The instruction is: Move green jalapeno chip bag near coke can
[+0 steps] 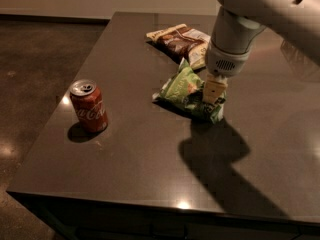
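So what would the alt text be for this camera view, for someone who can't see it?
A robot's end effector grips the right end of a crumpled green jalapeno chip bag on a dark table. A coke can stands upright apart to the left, near the table's edge, and a brown-and-white chip bag lies just behind the green one.
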`<control>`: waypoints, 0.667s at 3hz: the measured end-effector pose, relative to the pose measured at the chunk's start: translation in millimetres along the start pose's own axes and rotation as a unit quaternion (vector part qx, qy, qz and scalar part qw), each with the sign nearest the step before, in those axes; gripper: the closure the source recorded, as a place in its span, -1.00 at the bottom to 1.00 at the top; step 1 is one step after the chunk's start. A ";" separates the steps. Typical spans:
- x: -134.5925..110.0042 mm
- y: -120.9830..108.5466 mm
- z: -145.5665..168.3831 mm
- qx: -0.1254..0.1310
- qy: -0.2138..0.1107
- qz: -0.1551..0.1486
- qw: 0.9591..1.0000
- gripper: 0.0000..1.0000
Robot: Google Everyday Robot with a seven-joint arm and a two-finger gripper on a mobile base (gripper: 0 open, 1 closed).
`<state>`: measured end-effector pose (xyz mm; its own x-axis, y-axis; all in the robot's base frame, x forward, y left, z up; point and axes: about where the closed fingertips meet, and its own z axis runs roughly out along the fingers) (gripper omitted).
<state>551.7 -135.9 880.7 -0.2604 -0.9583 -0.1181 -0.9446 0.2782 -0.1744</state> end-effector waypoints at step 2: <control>-59.6 91.0 -27.2 -0.047 -0.017 -0.167 0.985 1.00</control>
<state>475.8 -55.3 898.4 0.0739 -0.9920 -0.1020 -0.9910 -0.0617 -0.1185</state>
